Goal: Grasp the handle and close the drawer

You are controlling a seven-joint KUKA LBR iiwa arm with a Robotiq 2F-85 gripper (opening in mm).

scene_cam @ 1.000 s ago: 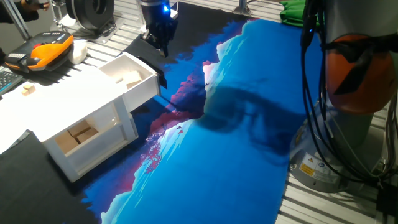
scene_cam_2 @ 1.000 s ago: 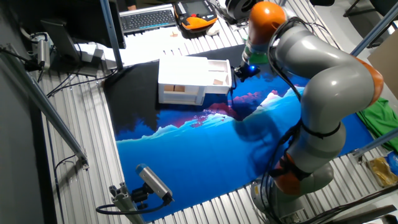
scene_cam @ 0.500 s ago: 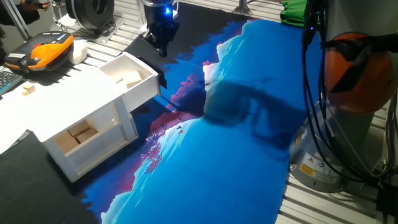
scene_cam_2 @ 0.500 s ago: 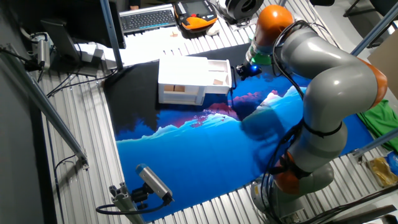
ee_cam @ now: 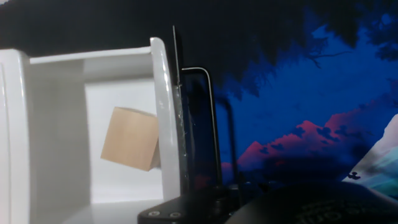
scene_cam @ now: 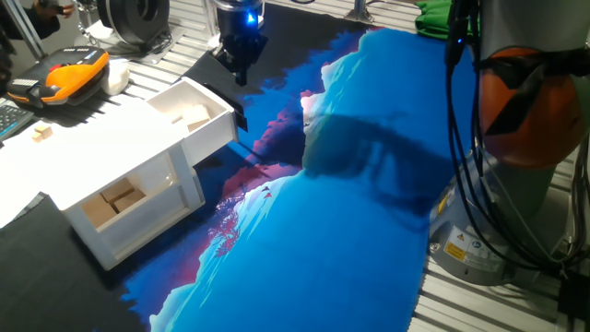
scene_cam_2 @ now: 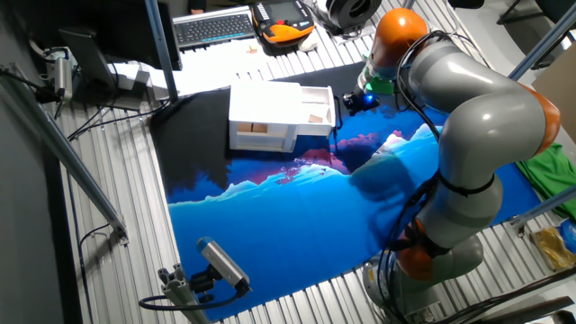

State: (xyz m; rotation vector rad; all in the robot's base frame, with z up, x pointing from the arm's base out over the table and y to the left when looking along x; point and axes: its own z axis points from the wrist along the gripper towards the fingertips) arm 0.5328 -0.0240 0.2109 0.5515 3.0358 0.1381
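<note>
The white drawer (scene_cam: 189, 112) stands pulled out of the white cabinet (scene_cam: 111, 175), with wooden blocks inside it. Its black handle (scene_cam: 241, 118) sticks out from the front panel. My gripper (scene_cam: 241, 72) hangs above and just behind the handle, apart from it, fingers pointing down. From the other side, the gripper (scene_cam_2: 351, 102) sits just right of the drawer (scene_cam_2: 315, 103). In the hand view the handle (ee_cam: 213, 124) is a thin black bar right of the drawer front (ee_cam: 166, 118), and a wooden block (ee_cam: 129, 138) lies inside. No fingertips show there, so the jaws' spacing is unclear.
A blue and magenta printed cloth (scene_cam: 350, 212) covers the table right of the cabinet. A lower open compartment (scene_cam: 120, 198) holds wooden blocks. An orange and black device (scene_cam: 74, 76) lies behind the cabinet. The arm's base (scene_cam: 516, 138) stands at the right.
The arm has shifted slightly to the right in the other fixed view, and the gripper has barely moved. The drawer stays open as before.
</note>
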